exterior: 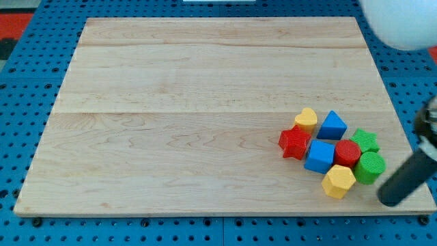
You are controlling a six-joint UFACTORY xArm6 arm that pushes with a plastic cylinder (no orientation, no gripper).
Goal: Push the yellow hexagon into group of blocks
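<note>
Wooden tabletop [205, 123] on blue pegboard [20, 102]. All blocks clustered near bottom right corner.

Yellow hexagon [338, 181] at cluster's bottom edge, touching blue cube [319, 156] and red block [347, 153], close to tabletop's bottom edge.

Others: yellow heart [306, 119] at cluster top, blue block [332, 126] beside it, red star [295, 143] on left, green star [365, 140] and green cylinder [370, 167] on right.

My tip [390, 199], dark rod's end, just right of hexagon and below green cylinder, near right edge, apart from both. Tool is plain rod: nothing to clench, grasping nothing.
</note>
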